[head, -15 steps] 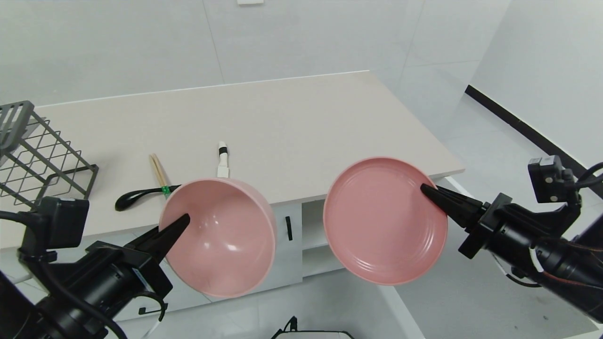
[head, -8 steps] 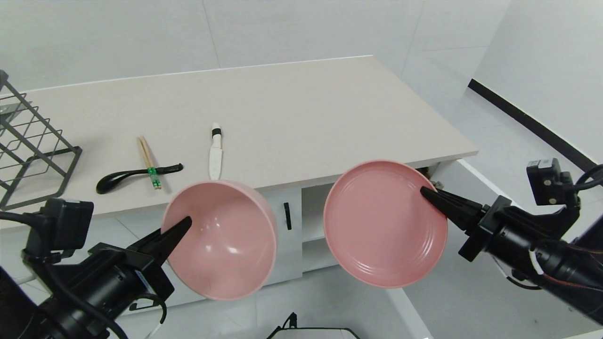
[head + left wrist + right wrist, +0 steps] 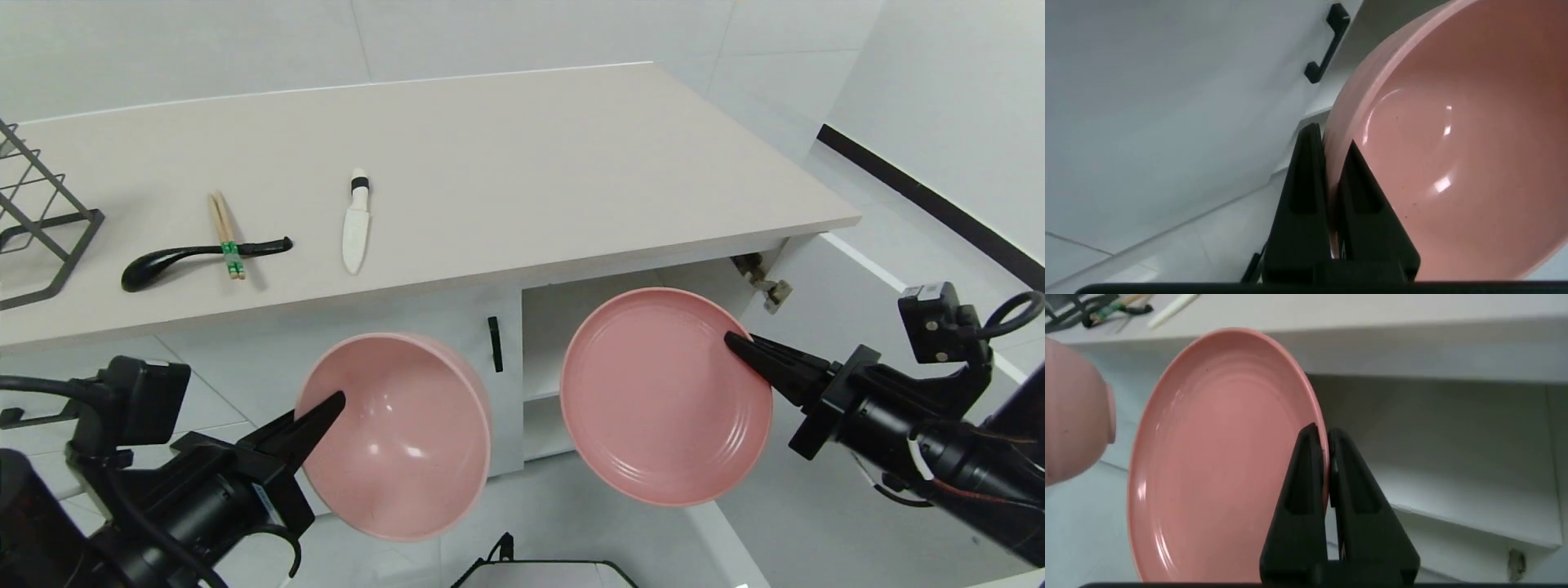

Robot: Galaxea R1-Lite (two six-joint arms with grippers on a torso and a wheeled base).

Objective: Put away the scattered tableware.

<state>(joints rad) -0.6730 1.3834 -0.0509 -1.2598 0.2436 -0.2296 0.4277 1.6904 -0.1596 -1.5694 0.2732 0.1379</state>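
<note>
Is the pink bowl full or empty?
Empty. The bowl shows a bare, shiny inside with nothing in it. It is tipped on its side, pinched at the rim by the left hand.

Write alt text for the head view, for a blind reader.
The left gripper grips a pink bowl, the right gripper a pink plate, before an open cabinet. A spoon, chopsticks and knife lie on the counter.

The pink bowl [image 3: 400,441] looks like smooth glossy plastic, catching bright highlights; the pink plate [image 3: 653,400] is duller, with fine ridged rings. The countertop [image 3: 531,180] is matt, the chopsticks [image 3: 224,237] pale wood, the rack [image 3: 91,220] dark metal wire.
</note>
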